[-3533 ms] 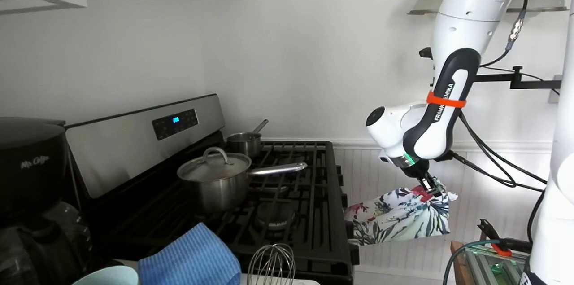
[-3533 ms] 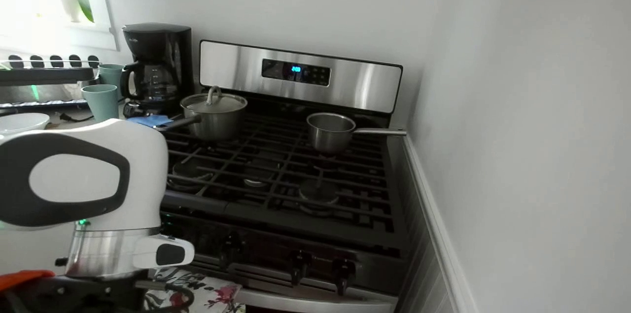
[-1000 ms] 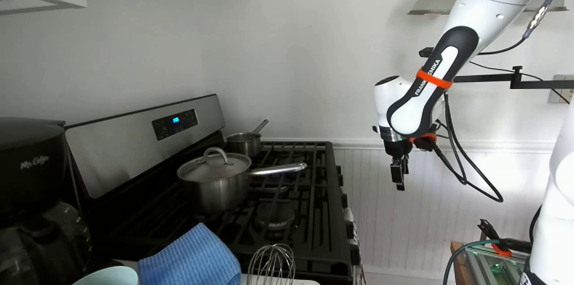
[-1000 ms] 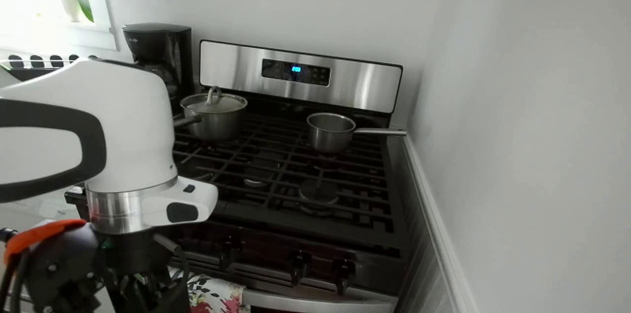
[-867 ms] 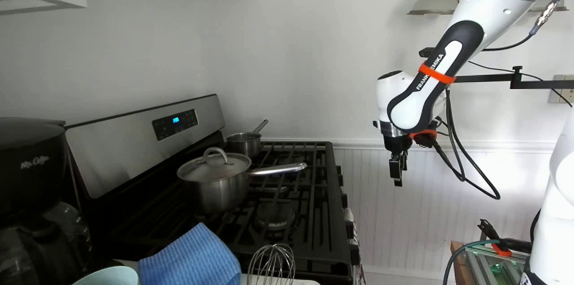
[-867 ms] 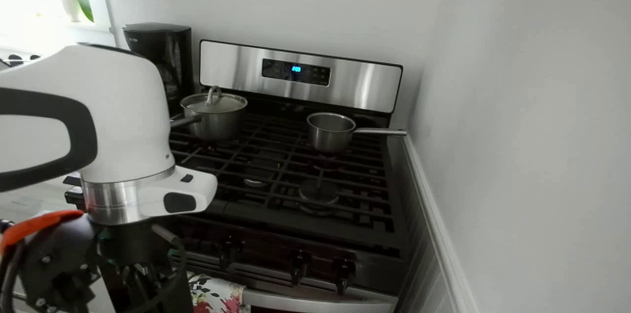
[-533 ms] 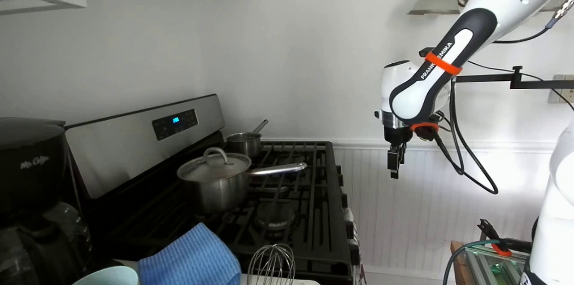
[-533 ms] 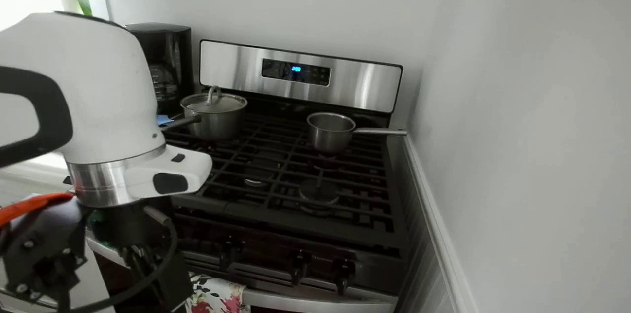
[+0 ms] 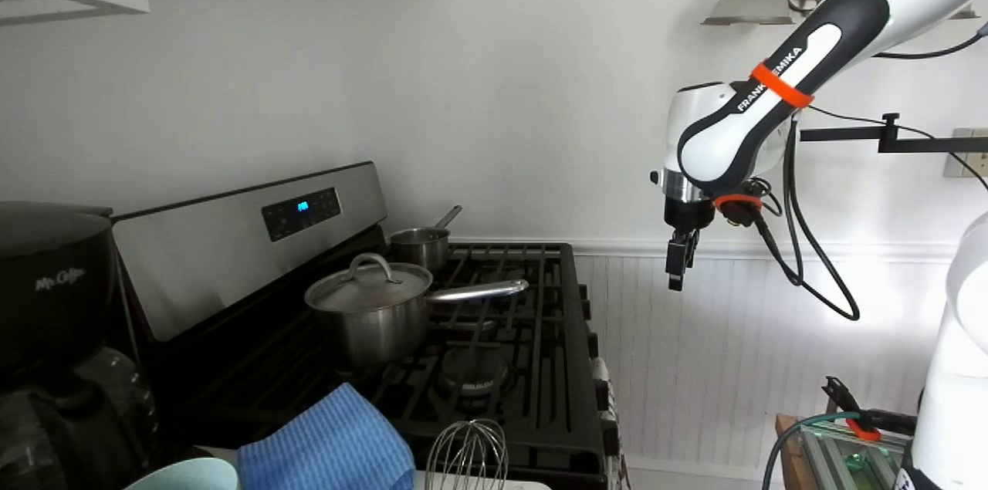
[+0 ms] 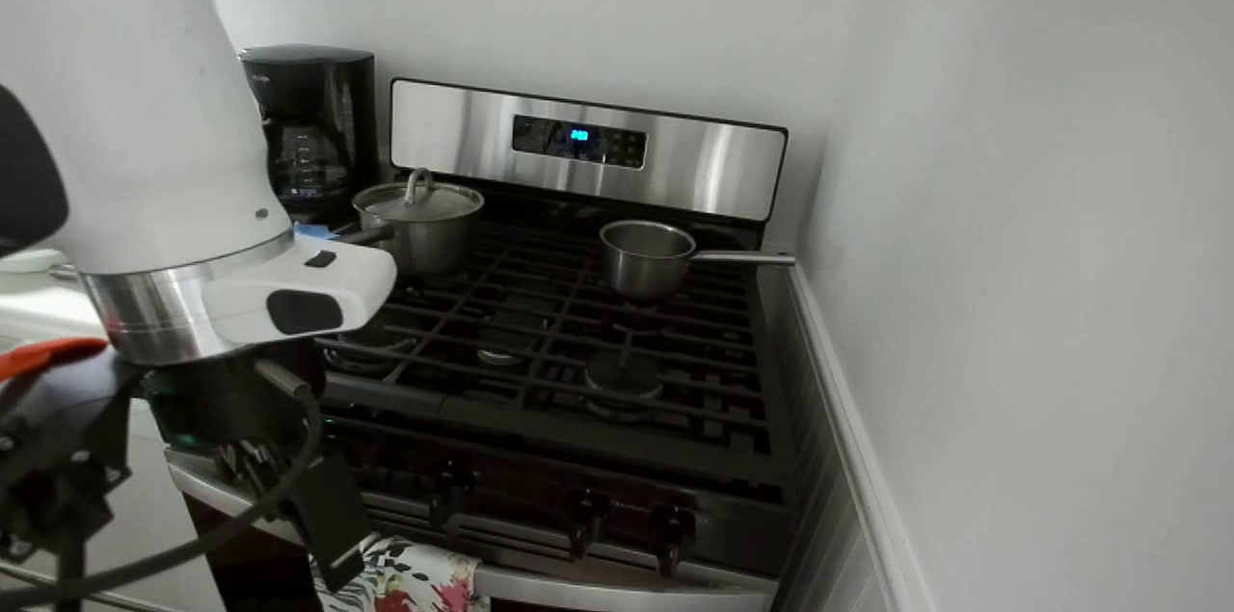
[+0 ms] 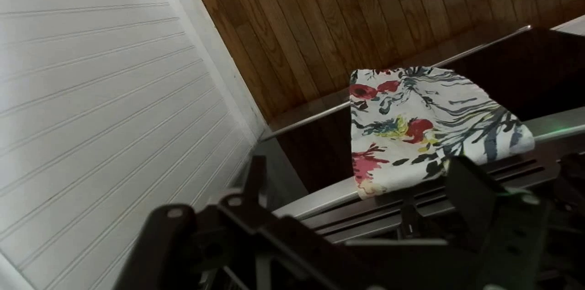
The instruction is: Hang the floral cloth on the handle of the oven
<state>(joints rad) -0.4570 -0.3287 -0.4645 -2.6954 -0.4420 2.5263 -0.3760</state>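
Your pincer [image 11: 358,173], jaws spread wide and holding nothing, hangs above and apart from the floral cloth [image 11: 425,130], draped over the handle [image 10: 617,591] of the oven [image 10: 598,443], a lidded pot [image 10: 439,244] and smaller saucepan [image 10: 641,267] standing on top.

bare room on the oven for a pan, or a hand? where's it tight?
Pan: the burner between open saucepan and knobs, or the middle grate between saucepan and lidded pot. Reaching in: bare oven handle between floral cloth and wall. Tight: beside the oven, with blue cloth, whisk, coffee maker; plus the saucepan handle jutting wallward.
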